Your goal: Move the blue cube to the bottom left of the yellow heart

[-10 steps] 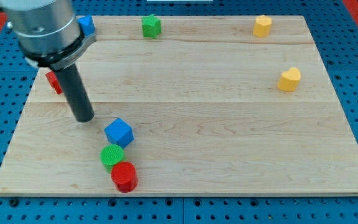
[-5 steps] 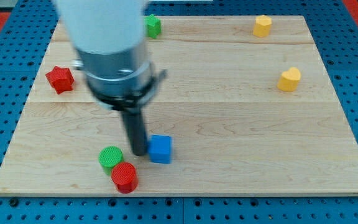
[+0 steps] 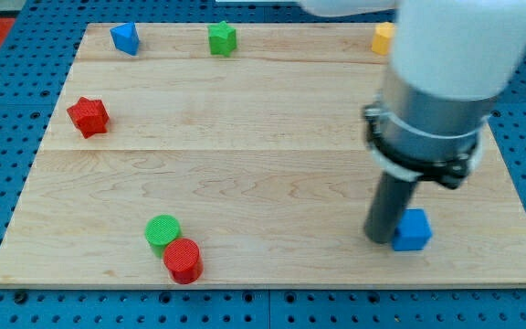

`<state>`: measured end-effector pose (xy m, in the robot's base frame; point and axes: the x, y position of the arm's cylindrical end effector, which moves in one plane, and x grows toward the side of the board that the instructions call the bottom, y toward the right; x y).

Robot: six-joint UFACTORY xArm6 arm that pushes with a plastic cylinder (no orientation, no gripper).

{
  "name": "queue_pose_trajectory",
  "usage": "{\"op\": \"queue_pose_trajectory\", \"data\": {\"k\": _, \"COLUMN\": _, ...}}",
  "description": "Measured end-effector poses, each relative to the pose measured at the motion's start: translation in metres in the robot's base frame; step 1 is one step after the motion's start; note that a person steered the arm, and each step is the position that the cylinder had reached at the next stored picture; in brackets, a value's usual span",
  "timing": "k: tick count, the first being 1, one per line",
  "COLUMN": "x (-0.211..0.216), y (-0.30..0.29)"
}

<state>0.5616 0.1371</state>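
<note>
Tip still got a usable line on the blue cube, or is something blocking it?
Probably yes. My tip sits right against the blue cube on its view-left side, apparently touching, with nothing between them. The green cylinder and red cylinder lie far off toward the view's left.

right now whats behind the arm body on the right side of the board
Most of one yellow block shows at the arm's left edge, near the board's top. The arm covers everything else there. My tip touches the blue cube's left side.
</note>
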Motion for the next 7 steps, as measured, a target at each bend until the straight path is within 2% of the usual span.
{"op": "queue_pose_trajectory", "data": {"k": 5, "x": 0.005, "y": -0.002}}
{"op": "queue_pose_trajectory", "data": {"k": 6, "x": -0.012, "y": -0.003}}
{"op": "queue_pose_trajectory", "data": {"k": 7, "x": -0.046, "y": -0.007}}
